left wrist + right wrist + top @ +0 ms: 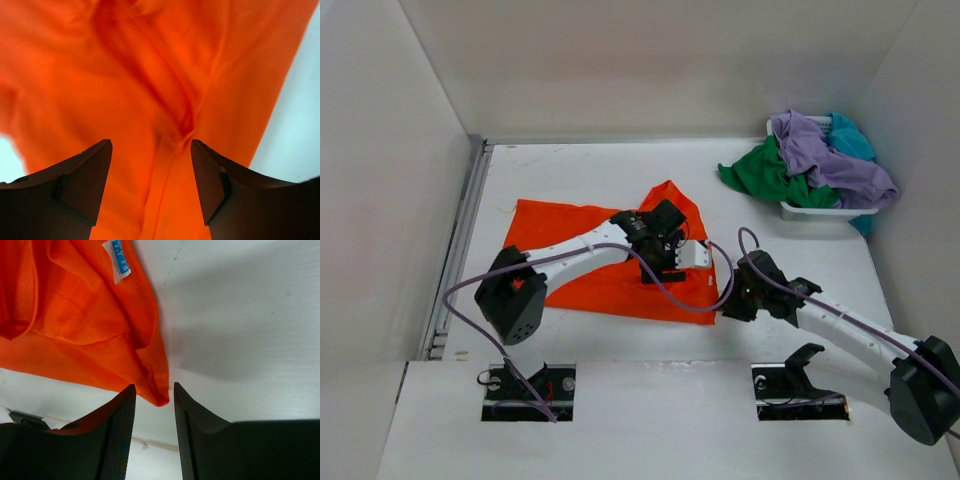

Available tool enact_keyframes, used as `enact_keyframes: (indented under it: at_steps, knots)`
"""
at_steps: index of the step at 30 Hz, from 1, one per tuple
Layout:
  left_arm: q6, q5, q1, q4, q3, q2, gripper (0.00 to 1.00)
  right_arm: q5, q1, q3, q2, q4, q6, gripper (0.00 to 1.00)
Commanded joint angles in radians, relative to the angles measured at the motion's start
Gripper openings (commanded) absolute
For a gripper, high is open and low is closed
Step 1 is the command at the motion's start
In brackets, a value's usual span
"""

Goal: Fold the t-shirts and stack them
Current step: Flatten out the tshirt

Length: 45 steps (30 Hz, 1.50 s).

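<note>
The orange t-shirt (590, 290) lies spread on the table, partly folded, with a raised fold near its right side. My left gripper (660, 262) hovers over that part, open; in the left wrist view the left gripper (150, 150) has only the orange t-shirt (150, 75) and a stitched seam below it, nothing pinched. My right gripper (728, 305) sits at the shirt's lower right corner, open. In the right wrist view the shirt's corner tip (159, 399) pokes between the right gripper (154, 390) fingers, loose. The purple (830, 160), green (765, 172) and teal (850, 135) t-shirts are heaped in the basket.
The white mesh basket (820, 212) stands at the back right against the side wall. White walls close in the table on three sides, and a metal rail (460, 250) runs along the left edge. A blue-and-white label (117, 260) shows on the orange shirt.
</note>
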Motion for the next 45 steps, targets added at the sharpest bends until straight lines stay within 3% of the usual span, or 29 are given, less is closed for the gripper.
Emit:
enact_keyframes:
  at_steps: [1, 10, 14, 18, 22, 27, 31, 35, 38, 40, 45]
  knots:
    - [-0.062, 0.108, -0.054, 0.073, 0.025, 0.066, 0.61, 0.025, 0.028, -0.053, -0.048, 0.096, 0.078, 0.4]
    - [-0.084, 0.083, -0.026, 0.05, -0.002, 0.119, 0.48, 0.056, 0.112, -0.06, -0.021, 0.128, 0.124, 0.4]
    - [-0.096, 0.065, -0.019, 0.027, -0.005, 0.154, 0.26, 0.053, 0.112, -0.054, -0.004, 0.142, 0.121, 0.4]
    - [-0.124, 0.05, 0.007, 0.035, 0.008, 0.157, 0.14, 0.042, 0.121, -0.045, 0.04, 0.168, 0.115, 0.4]
    - [-0.15, 0.034, 0.044, 0.038, 0.012, 0.163, 0.11, 0.044, 0.129, -0.037, 0.079, 0.193, 0.117, 0.4]
    - [-0.196, -0.006, 0.11, 0.068, 0.014, 0.172, 0.09, 0.042, 0.131, -0.048, 0.106, 0.216, 0.124, 0.24]
    - [-0.234, -0.027, 0.147, 0.085, 0.029, 0.184, 0.17, 0.039, 0.129, -0.051, 0.12, 0.22, 0.124, 0.11]
    - [-0.239, -0.062, 0.153, 0.107, 0.026, 0.188, 0.31, 0.039, 0.129, -0.053, 0.122, 0.208, 0.123, 0.1]
    - [-0.225, -0.131, 0.172, 0.131, 0.026, 0.16, 0.55, 0.047, 0.125, -0.06, 0.084, 0.172, 0.117, 0.13]
    - [-0.222, -0.156, 0.205, 0.134, 0.035, 0.117, 0.62, 0.053, 0.114, -0.057, 0.054, 0.133, 0.104, 0.13]
    - [-0.207, -0.125, 0.47, 0.107, 0.063, -0.076, 0.69, 0.044, 0.082, 0.053, -0.048, -0.05, -0.001, 0.33]
